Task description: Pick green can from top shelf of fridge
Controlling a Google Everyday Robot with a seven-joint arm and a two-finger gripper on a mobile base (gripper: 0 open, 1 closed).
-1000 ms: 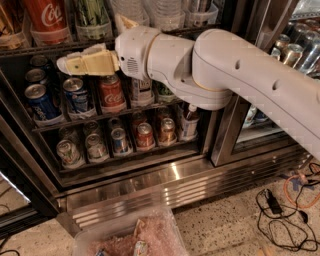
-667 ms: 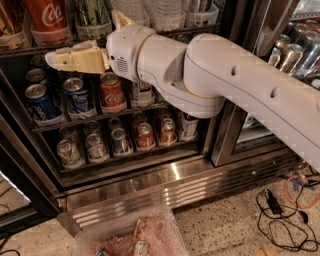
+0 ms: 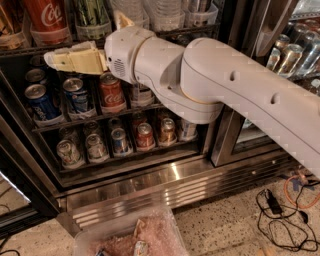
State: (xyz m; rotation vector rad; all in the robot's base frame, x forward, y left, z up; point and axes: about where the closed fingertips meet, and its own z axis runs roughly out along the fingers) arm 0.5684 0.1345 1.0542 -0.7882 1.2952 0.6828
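1. While the smooth white arm (image 3: 225, 90) is reaching across the front of the fridge (image 3: 165, 186), its tan, blocky gripper (image 3: 52, 59) is pointing left, just in front of the thin front rail of the top shelf (image 3: 20, 51). It is fully open.
2. The green can (image 3: 92, 11) is standing upright on the top shelf, above and slightly right of the gripper and apart from it. Its slim body is showing darker and yellowish streaks, its top is running out of view, and its base is sitting in a clear plastic holder (image 3: 94, 31).
3. Just left of it, a big red can (image 3: 47, 15) is showing part of a white Coca-Cola script.
4. On the wire rack below, blue cans (image 3: 42, 102) with silver lids are standing beside a red Coca-Cola can (image 3: 111, 92).
5. Lower still, small cans (image 3: 120, 141) in silver, blue and red are lining another rack.
6. The fridge's ribbed stainless-steel base is gleaming above a speckled floor (image 3: 225, 225), where black cables (image 3: 272, 205) are lying and a clear plastic bin (image 3: 112, 231) is sitting.
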